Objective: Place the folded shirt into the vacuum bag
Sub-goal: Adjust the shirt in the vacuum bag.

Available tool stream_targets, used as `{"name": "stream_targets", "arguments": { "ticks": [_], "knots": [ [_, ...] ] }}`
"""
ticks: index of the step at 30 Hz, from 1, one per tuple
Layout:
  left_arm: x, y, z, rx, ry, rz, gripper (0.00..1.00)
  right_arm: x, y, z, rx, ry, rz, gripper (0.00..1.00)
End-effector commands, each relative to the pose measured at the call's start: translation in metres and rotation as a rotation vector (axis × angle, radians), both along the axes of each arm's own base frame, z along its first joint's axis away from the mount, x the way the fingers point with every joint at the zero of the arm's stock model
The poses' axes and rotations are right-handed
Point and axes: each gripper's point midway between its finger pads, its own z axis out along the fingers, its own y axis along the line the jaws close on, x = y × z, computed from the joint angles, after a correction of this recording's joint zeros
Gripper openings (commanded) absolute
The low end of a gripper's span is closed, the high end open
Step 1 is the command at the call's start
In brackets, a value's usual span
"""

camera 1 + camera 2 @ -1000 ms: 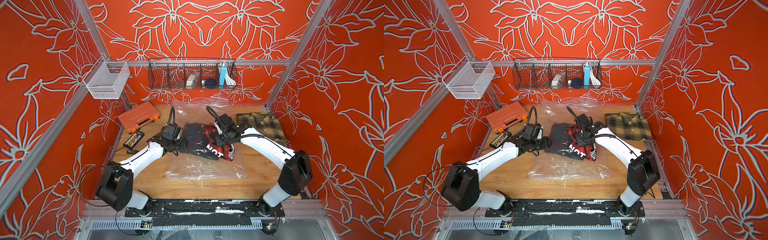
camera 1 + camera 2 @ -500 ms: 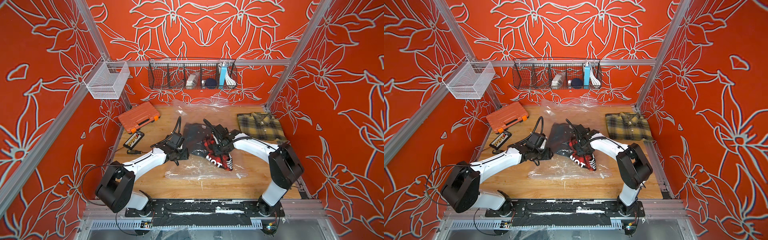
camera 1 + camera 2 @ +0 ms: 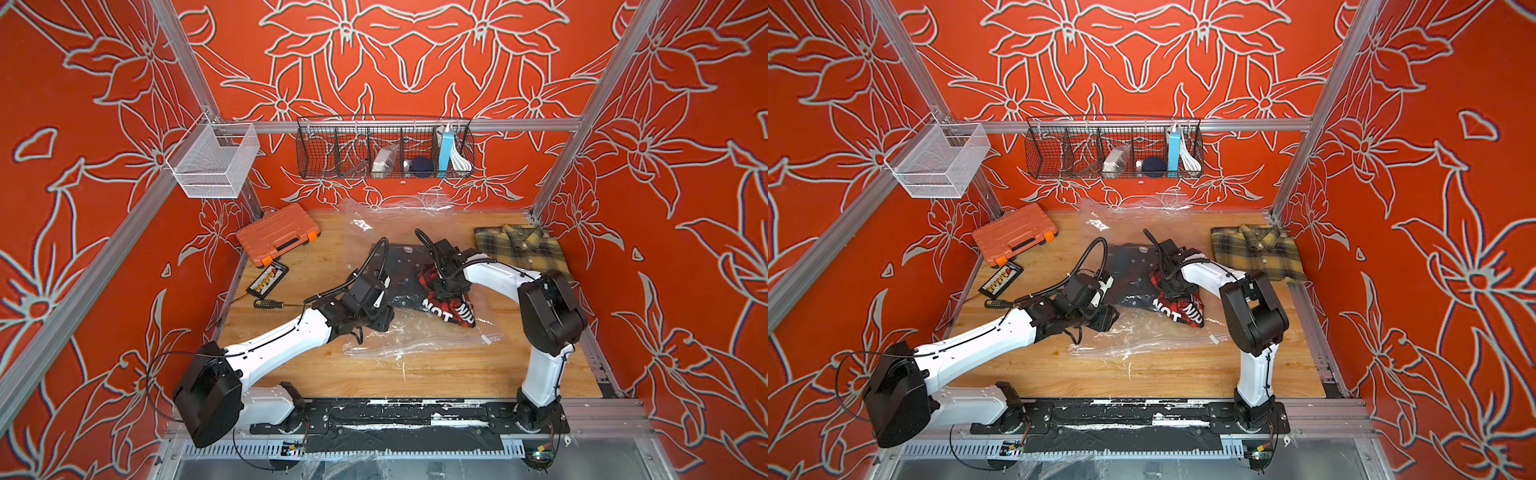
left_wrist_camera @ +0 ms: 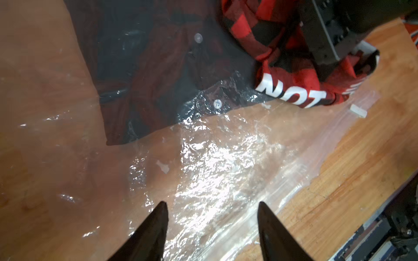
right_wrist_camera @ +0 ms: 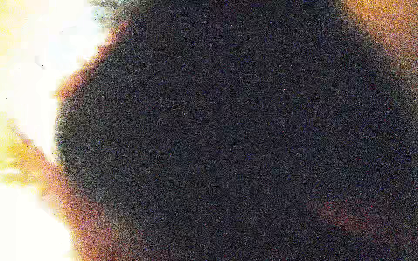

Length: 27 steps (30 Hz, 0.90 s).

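left fingers (image 4: 153,232) spread above vacuum bag (image 4: 214,158) | right fingers (image 4: 325,65) sunk in shirt (image 4: 291,97), grip unreadable | right wrist view: dark blur

The left arm (image 3: 282,336) stretches low and forward from its base. The left gripper (image 4: 211,204) tilts downward, its two dark fingers (image 4: 156,226) spread apart with nothing between them. The right arm (image 3: 494,276) folds sharply at the elbow and reaches inward, the right gripper (image 3: 448,291) pointing down. Its tips are hidden, so its jaws may be closed or not.
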Motion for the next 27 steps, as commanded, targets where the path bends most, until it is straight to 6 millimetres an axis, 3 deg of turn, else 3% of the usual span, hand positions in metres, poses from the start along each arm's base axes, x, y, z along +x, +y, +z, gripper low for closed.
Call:
{"name": "stream_targets", "arguments": {
  "ticks": [1,7,12,18,27],
  "knots": [
    [-0.011,-0.001,-0.001,0.101,-0.038,-0.093,0.65,-0.008,-0.016,-0.005,-0.063,0.042,0.003,0.00],
    [-0.032,-0.014,-0.012,0.158,-0.060,-0.194,0.69,-0.021,-0.009,0.061,0.086,-0.050,-0.009,0.00],
    [-0.052,-0.030,-0.028,0.216,-0.034,-0.286,0.70,-0.039,-0.015,0.093,0.182,-0.096,-0.039,0.00],
    [-0.072,-0.042,-0.050,0.318,-0.011,-0.395,0.72,-0.058,-0.035,0.102,0.224,-0.106,-0.084,0.00],
    [-0.056,-0.059,-0.060,0.487,-0.102,-0.446,0.72,-0.063,-0.047,0.087,0.236,-0.089,-0.131,0.00]
  ]
}}
